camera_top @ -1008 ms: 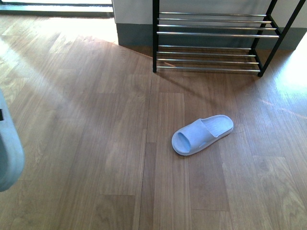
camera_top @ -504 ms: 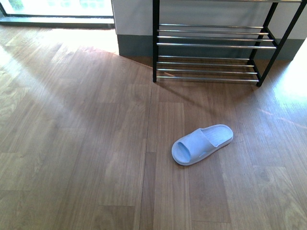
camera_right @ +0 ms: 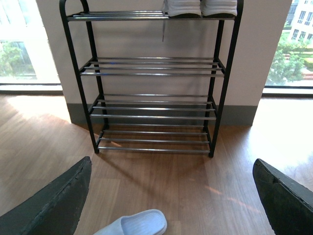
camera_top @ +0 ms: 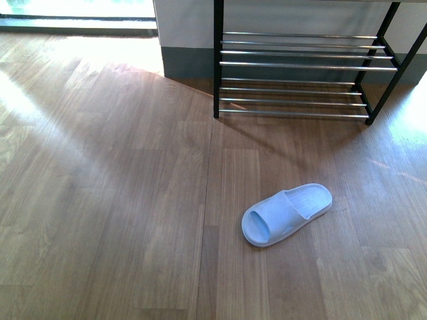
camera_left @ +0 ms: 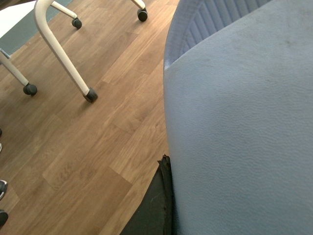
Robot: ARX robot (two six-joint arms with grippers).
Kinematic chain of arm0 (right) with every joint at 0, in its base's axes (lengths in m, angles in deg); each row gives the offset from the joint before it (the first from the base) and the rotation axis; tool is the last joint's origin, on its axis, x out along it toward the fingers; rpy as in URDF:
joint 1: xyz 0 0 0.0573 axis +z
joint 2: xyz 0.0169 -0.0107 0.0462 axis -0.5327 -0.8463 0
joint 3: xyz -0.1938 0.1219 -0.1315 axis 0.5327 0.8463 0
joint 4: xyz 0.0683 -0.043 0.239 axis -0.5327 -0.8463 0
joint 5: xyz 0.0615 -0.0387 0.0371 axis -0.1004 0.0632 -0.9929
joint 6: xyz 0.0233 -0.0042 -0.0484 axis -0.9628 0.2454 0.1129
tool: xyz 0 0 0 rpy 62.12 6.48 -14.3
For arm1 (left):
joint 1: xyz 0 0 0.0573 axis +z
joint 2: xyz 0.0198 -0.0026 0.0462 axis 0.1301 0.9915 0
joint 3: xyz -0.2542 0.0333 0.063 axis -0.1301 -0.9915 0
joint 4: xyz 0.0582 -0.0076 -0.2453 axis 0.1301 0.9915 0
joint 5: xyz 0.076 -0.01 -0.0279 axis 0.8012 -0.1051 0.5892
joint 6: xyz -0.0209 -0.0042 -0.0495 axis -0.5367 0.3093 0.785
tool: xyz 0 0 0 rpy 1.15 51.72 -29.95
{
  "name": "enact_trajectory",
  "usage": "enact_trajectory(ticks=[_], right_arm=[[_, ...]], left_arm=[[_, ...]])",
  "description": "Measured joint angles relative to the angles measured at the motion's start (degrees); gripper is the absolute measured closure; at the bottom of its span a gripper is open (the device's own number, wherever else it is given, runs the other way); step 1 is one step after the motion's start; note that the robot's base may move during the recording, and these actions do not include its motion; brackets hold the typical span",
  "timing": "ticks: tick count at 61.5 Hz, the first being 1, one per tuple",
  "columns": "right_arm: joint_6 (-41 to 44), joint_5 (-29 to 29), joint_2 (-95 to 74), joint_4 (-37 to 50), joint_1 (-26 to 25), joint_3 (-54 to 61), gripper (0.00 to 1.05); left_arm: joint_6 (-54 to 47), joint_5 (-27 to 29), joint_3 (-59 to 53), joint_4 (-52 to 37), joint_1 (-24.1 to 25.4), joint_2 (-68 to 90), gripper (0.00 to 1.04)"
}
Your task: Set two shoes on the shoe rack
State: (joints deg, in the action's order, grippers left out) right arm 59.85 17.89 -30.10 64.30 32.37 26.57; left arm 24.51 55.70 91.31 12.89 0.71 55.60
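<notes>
A light blue slipper (camera_top: 287, 215) lies on the wood floor in front of the shoe rack (camera_top: 293, 65), toe towards me; it also shows in the right wrist view (camera_right: 132, 224). The rack (camera_right: 151, 73) has a black frame and chrome rod shelves. My left gripper (camera_left: 168, 186) is shut on a second light blue slipper (camera_left: 239, 127), held above the floor; only one dark finger (camera_left: 154, 208) shows. My right gripper (camera_right: 168, 205) is open and empty, facing the rack above the floor slipper. No grey sneakers show clearly.
A pair of white-soled shoes (camera_right: 200, 7) stands on the rack's top shelf. White tube legs on castors (camera_left: 90, 94) stand on the floor in the left wrist view. A wall with a grey skirting (camera_top: 187, 63) is behind the rack; bright windows flank it.
The front view has shifted, so rack and floor slipper sit lower in the picture. The pale blue shape at the left edge a second ago has left the view.
</notes>
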Motion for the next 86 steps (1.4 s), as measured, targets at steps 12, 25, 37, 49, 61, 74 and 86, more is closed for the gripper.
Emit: enact_trajectory(ticks=[12, 25, 37, 49, 61, 74, 86], right_arm=[[0.0, -0.02, 0.0, 0.0, 0.0, 0.0, 0.09], [0.0, 0.0, -0.04, 0.0, 0.0, 0.0, 0.09], [-0.31, -3.93, -0.9, -1.03, -0.96, -0.33, 0.09], [1.86, -30.25, -26.64, 10.36, -5.97, -4.15, 0.09], [13.38, -26.58, -66.23, 36.81, -4.5, -13.53, 0.09], [26.18, -26.8, -103.03, 43.06, -4.85, -23.74, 0.09], [33.73, -28.41, -120.89, 44.85, -4.42, -30.95, 0.09]], left_arm=[[0.0, 0.0, 0.0, 0.0, 0.0, 0.0, 1.03], [-0.02, -0.02, 0.0, 0.0, 0.0, 0.02, 1.03], [0.0, 0.0, 0.0, 0.0, 0.0, 0.02, 1.03], [-0.02, 0.04, 0.0, 0.0, 0.0, 0.02, 1.03], [0.0, 0.0, 0.0, 0.0, 0.0, 0.02, 1.03], [-0.02, 0.0, 0.0, 0.0, 0.0, 0.02, 1.03], [-0.02, 0.0, 0.0, 0.0, 0.0, 0.02, 1.03]])
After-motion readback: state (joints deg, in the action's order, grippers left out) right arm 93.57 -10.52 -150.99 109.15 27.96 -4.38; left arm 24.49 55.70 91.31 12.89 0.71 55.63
